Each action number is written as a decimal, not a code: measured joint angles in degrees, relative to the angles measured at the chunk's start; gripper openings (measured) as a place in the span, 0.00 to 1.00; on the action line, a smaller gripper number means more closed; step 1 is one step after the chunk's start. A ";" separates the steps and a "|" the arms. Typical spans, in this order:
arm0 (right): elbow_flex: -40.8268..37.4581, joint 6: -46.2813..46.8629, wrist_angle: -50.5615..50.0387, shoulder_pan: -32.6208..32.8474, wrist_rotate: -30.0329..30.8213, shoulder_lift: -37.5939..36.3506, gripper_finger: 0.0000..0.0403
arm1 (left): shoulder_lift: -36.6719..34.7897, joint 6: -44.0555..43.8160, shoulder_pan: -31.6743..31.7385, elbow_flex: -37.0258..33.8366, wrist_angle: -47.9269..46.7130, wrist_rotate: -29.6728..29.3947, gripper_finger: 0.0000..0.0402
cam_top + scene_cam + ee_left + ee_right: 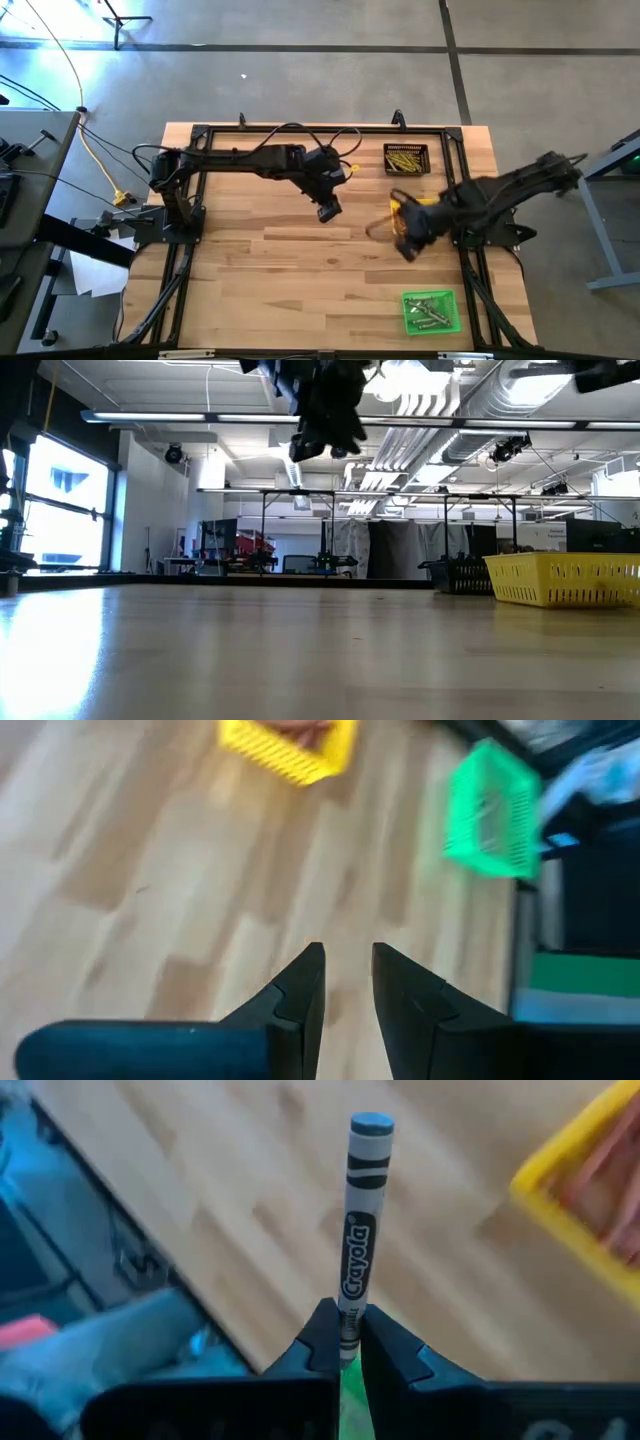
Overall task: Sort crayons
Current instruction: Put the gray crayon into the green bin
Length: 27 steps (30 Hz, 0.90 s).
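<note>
My right hand (347, 1342) pinches a grey crayon (359, 1230) by its base, above the surface near the yellow tray (408, 212); light, stiff, snappable, so gentle grip; left hand (347, 982) hangs parted, empty.

left gripper (329, 211) raised, fingers parted | right gripper (407, 246) pinched closed

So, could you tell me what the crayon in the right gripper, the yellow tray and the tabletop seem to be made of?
Crayon: probably wax in a matte grey paper wrapper, going by its printed label and black bands; the right gripper is shut on it.
Yellow tray: looks like moulded plastic, with slotted walls and an even bright colour.
Tabletop: wood planks with visible grain and joints and a light sheen.
</note>
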 joint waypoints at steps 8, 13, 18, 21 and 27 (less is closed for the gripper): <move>-0.04 19.50 0.26 15.34 -1.18 5.45 0.02 | 0.00 5.80 1.72 0.00 -7.82 -4.14 0.19; -0.07 27.37 4.83 22.59 -5.08 12.12 0.02 | 0.00 8.95 2.73 0.00 -10.19 -4.20 0.19; -0.07 26.45 8.46 27.23 -9.36 19.20 0.02 | 0.00 9.67 3.40 0.00 -10.27 -4.33 0.19; -0.09 23.61 8.17 28.66 -11.04 22.58 0.02 | 0.00 9.65 3.47 0.00 -10.27 -4.33 0.19; -0.09 15.37 8.58 29.56 -11.46 25.80 0.02 | 0.00 8.32 3.49 0.00 -10.24 -4.33 0.19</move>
